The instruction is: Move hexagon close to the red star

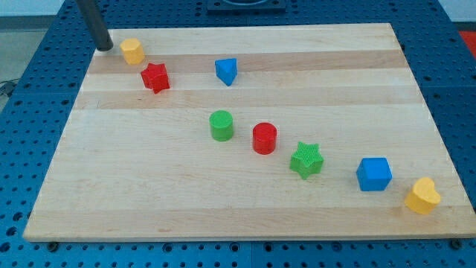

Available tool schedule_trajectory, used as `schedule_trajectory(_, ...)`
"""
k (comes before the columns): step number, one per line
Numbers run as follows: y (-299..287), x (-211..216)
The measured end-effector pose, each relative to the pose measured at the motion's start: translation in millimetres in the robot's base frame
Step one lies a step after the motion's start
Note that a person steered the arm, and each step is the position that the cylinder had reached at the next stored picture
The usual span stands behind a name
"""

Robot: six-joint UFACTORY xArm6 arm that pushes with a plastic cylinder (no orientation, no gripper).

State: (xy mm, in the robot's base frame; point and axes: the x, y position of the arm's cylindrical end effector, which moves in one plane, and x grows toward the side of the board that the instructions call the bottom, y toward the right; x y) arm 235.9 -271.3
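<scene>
A yellow hexagon (132, 50) lies near the board's top left corner. A red star (155, 77) lies just below and to the right of it, a small gap between them. My tip (105, 48) rests on the board just left of the yellow hexagon, close to it but apart. The dark rod rises from the tip toward the view's top left.
A blue triangular block (226, 71) lies right of the red star. A green cylinder (221, 125), a red cylinder (264, 138), a green star (306, 160), a blue cube (373, 174) and a yellow heart (422, 196) run diagonally to the bottom right. The wooden board (245, 216) sits on a blue perforated table.
</scene>
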Motion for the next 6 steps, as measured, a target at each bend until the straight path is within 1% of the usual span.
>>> schedule_trajectory(1, 13, -5)
schedule_trajectory(2, 32, 14)
schedule_trajectory(3, 42, 20)
schedule_trajectory(4, 68, 32)
schedule_trajectory(6, 92, 32)
